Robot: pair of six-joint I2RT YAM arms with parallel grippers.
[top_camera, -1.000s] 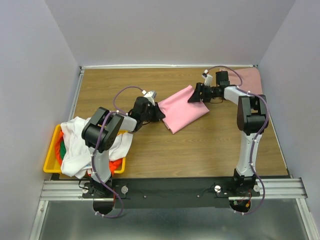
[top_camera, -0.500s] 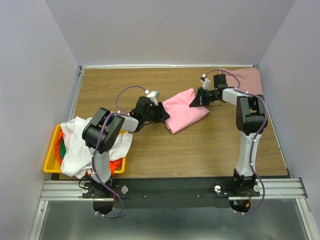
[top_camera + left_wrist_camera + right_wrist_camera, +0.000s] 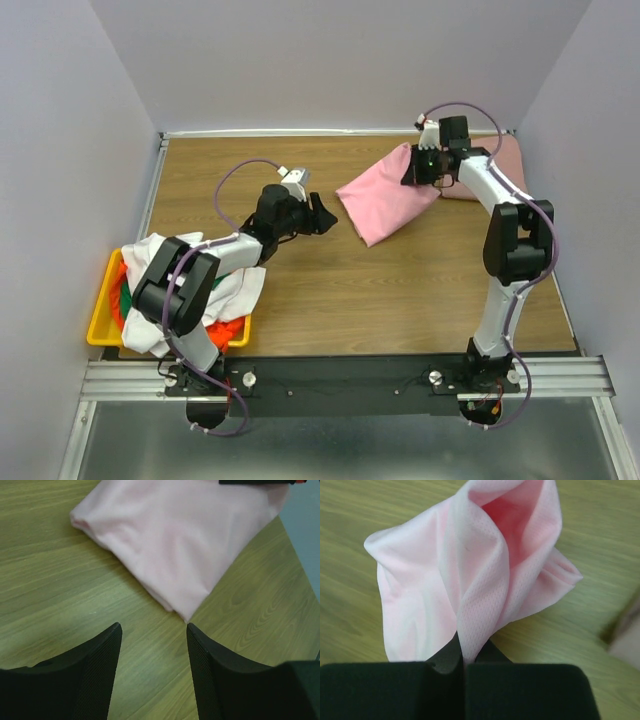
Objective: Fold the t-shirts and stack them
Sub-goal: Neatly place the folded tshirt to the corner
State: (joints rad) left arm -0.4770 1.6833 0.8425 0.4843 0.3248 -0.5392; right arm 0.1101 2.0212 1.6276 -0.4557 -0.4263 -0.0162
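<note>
A folded bright pink t-shirt [image 3: 385,198] [image 3: 180,535] [image 3: 470,565] lies in the middle of the table, its far right corner lifted. My right gripper [image 3: 412,168] [image 3: 465,652] is shut on that corner, and the cloth bunches up out of the jaws. A dusty rose-pink t-shirt [image 3: 487,165] lies folded at the far right, partly behind the right arm. My left gripper [image 3: 325,218] [image 3: 154,630] stands open just left of the pink shirt's near corner, holding nothing. More t-shirts, a white one [image 3: 160,285] on top, are heaped in the bin.
A yellow plastic bin [image 3: 100,322] sits at the table's near left edge, with orange and green cloth under the white tee. Grey walls close in the table on three sides. Bare wood [image 3: 400,290] lies between the pink shirt and the arm bases.
My left gripper opened, let go of the pink shirt and rose. My right gripper shut on the shirt's far corner and pulled it up and toward the far right.
</note>
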